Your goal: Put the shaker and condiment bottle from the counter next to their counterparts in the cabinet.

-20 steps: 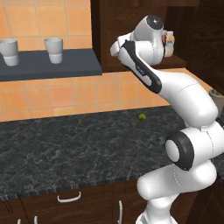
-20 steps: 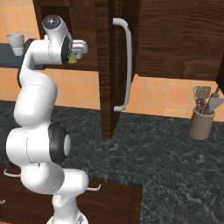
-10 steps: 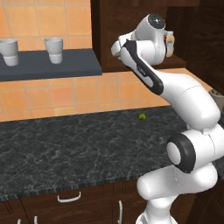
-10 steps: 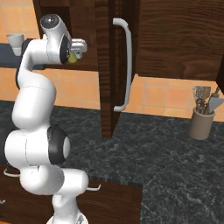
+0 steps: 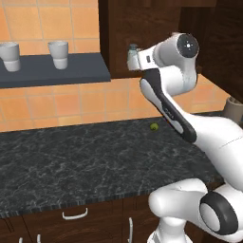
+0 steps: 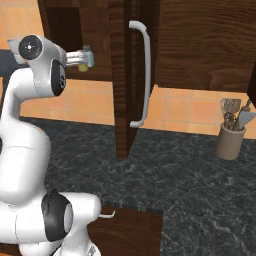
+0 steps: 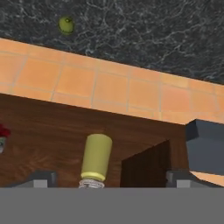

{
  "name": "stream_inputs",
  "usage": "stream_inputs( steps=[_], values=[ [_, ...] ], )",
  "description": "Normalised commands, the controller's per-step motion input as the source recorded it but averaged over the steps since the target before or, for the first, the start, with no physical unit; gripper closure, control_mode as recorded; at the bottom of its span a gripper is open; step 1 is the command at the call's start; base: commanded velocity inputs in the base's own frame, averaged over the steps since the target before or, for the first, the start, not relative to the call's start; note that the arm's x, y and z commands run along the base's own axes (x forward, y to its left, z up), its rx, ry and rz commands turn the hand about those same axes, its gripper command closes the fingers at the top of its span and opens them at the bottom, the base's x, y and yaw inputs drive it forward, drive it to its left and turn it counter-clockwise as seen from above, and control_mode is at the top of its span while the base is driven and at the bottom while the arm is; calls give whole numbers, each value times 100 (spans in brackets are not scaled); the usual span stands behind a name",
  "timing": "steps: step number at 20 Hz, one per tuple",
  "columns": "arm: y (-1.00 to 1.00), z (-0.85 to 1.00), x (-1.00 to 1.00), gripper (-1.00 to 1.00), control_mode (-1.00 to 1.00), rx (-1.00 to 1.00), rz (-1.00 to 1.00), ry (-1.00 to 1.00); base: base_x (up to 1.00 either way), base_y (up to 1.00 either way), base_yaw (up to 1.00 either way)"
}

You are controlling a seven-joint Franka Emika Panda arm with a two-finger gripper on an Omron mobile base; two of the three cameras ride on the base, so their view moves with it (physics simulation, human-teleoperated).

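My jaws stand wide, holding nothing; the yellow shaker [image 7: 97,156] sits between them, so careless retreat could topple it.

shaker [image 7: 96,160]: 1, yellow, between the open claw tips | pale shaker [image 5: 132,56]: 1, ahead of the claw | cups [image 5: 58,48]: 2, white, well left of the claw | small green fruit [image 5: 154,126]: 1, below the claw | utensil crock [image 6: 230,142]: 1, well right of the claw
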Motion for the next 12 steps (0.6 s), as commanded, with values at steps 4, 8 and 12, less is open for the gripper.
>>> stream_inputs(
  steps=[4,8,12],
  values=[
    [0,-71,-100,-100,-100,0,0,-28,0,0,0],
    [0,-97,-100,-100,-100,4,0,-22,0,0,0],
    [0,-100,-100,-100,-100,8,0,-14,0,0,0]
  ],
)
